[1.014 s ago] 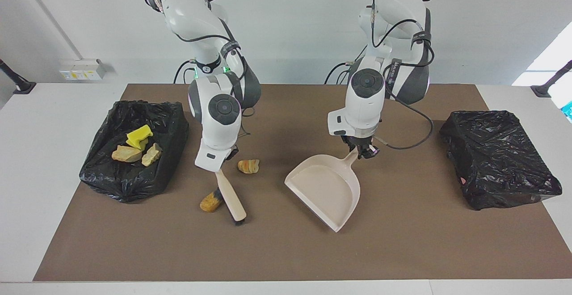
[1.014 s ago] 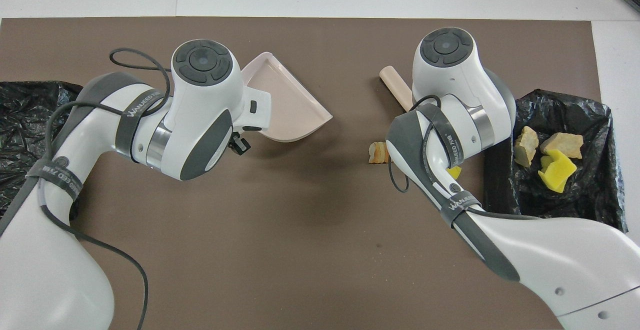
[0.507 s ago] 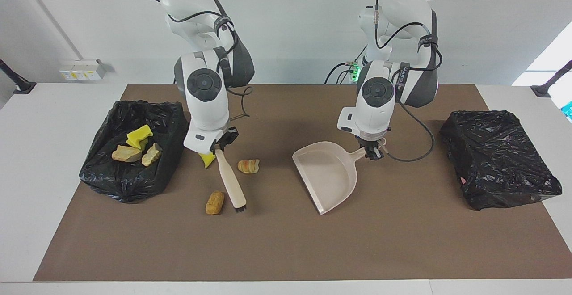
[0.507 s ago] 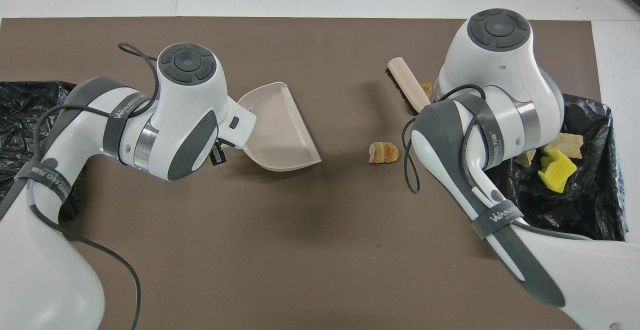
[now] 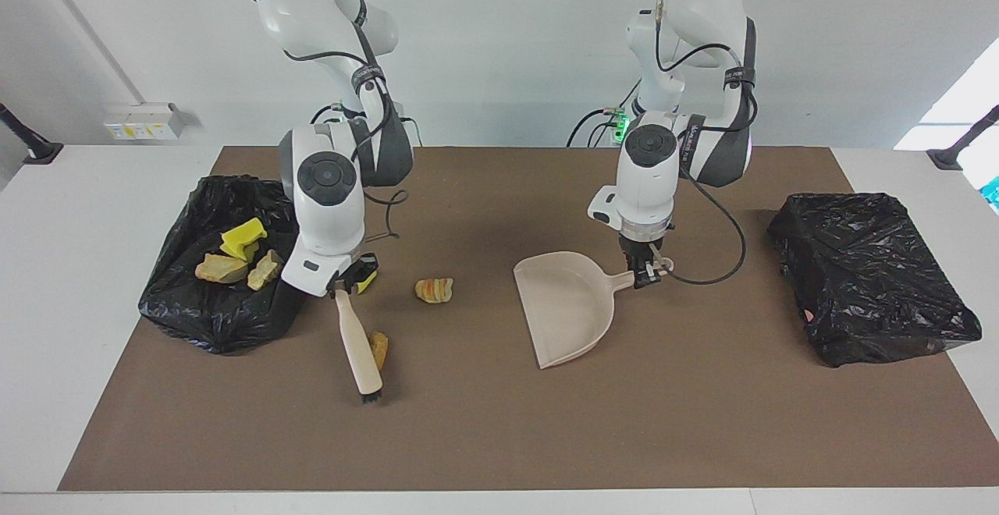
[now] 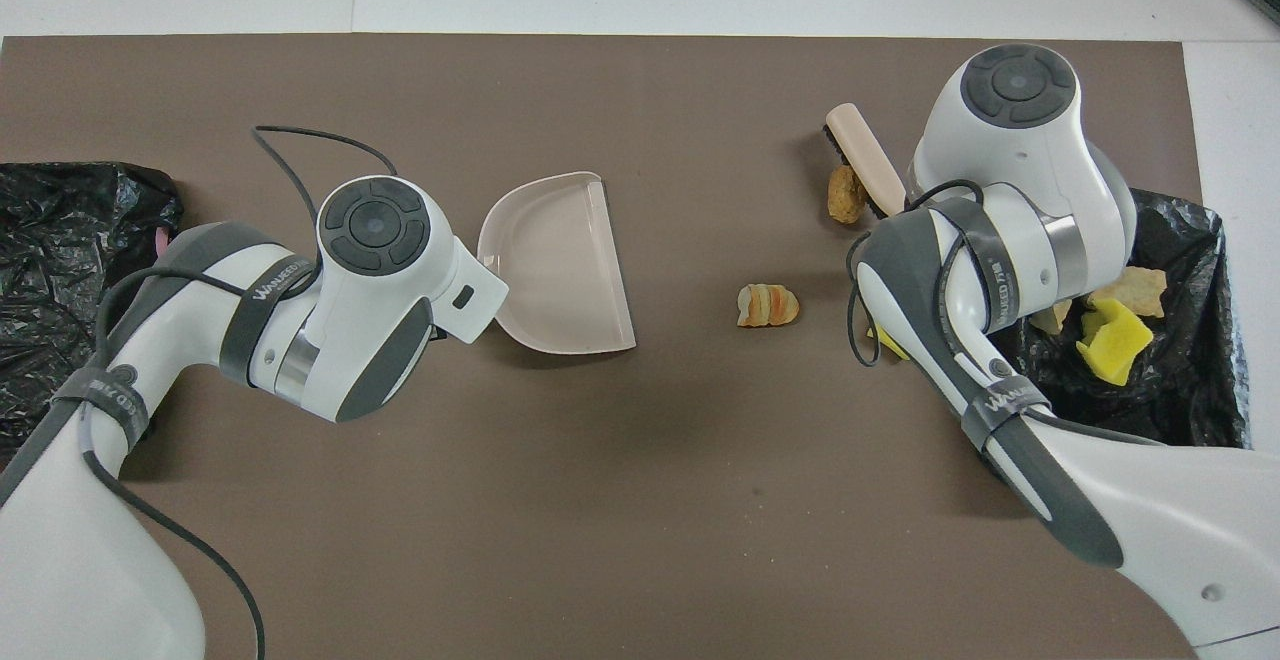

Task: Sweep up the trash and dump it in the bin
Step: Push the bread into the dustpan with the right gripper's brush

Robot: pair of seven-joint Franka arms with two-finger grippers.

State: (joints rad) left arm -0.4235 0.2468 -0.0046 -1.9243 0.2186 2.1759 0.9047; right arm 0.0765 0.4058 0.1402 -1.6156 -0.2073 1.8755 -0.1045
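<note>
1. Right gripper (image 5: 341, 287) has its fingers clamped on the brush (image 5: 360, 351), bristles beside an orange-brown lump (image 5: 379, 349).
2. Left gripper (image 5: 644, 271) grips the dustpan (image 5: 568, 310) handle.
3. Another lump (image 5: 434, 289) lies between the tools; more trash (image 5: 236, 255) sits in the bin (image 5: 226, 312).

3 scraps (image 5: 234, 257) binned; 2 bread lumps (image 5: 434, 290), perhaps 1 sponge, loose.

brown mat (image 5: 702, 437), second black bag (image 5: 870, 277), white wall socket (image 5: 144, 121)
</note>
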